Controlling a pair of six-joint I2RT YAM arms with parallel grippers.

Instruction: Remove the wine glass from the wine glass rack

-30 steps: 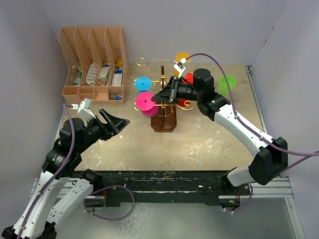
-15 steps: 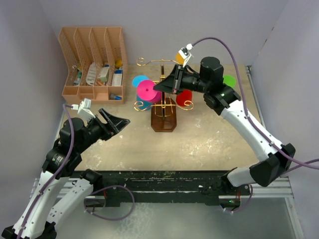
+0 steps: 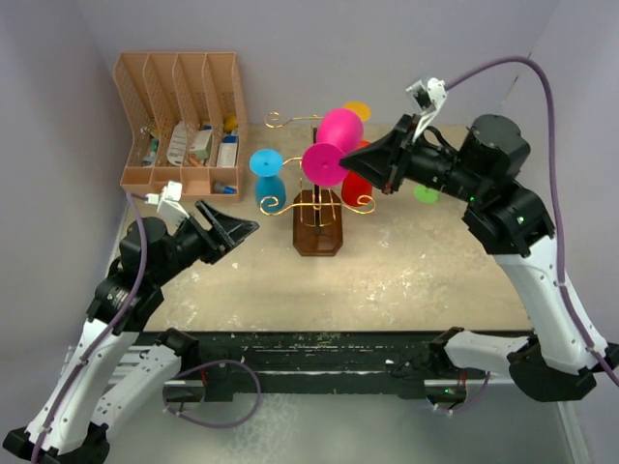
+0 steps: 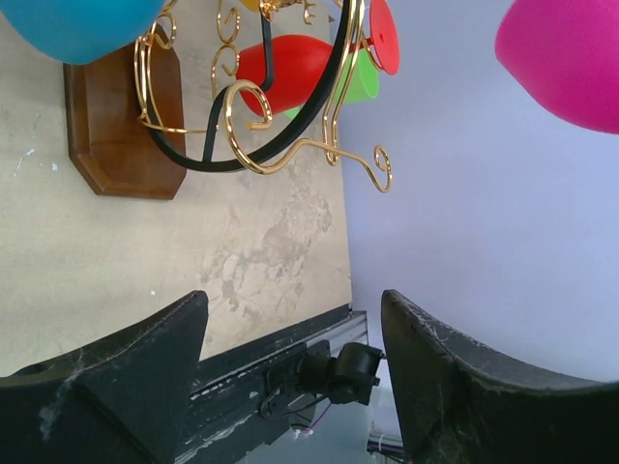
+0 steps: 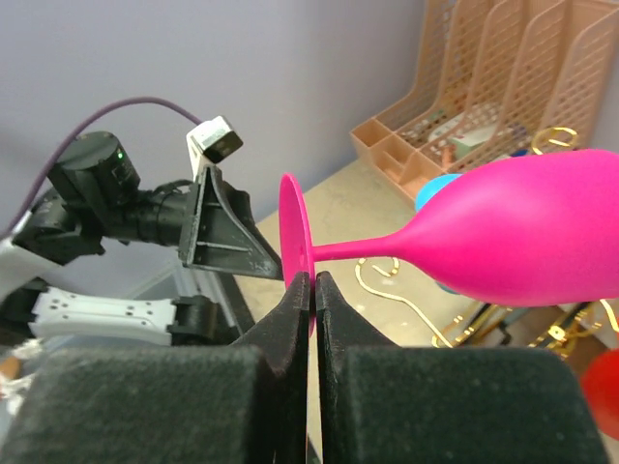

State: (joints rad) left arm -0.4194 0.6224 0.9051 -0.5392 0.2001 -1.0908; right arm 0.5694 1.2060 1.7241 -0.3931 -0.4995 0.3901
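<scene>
My right gripper is shut on the rim of the foot of a pink wine glass. The glass lies on its side in the air above the rack. In the right wrist view the fingers pinch the pink foot disc, with stem and bowl reaching right. The rack is gold wire with scroll arms on a dark brown base. A blue glass and a red glass still hang on it. My left gripper is open and empty, left of the rack. The left wrist view shows the rack and the pink bowl.
A tan slotted file organiser with small items stands at the back left. A green glass and an orange one show behind my right arm. Purple walls close in the left, back and right sides.
My right gripper has pulled up and to the right, carrying the pink glass off the rack arm and above the rack. The left gripper has shifted slightly towards the rack.
</scene>
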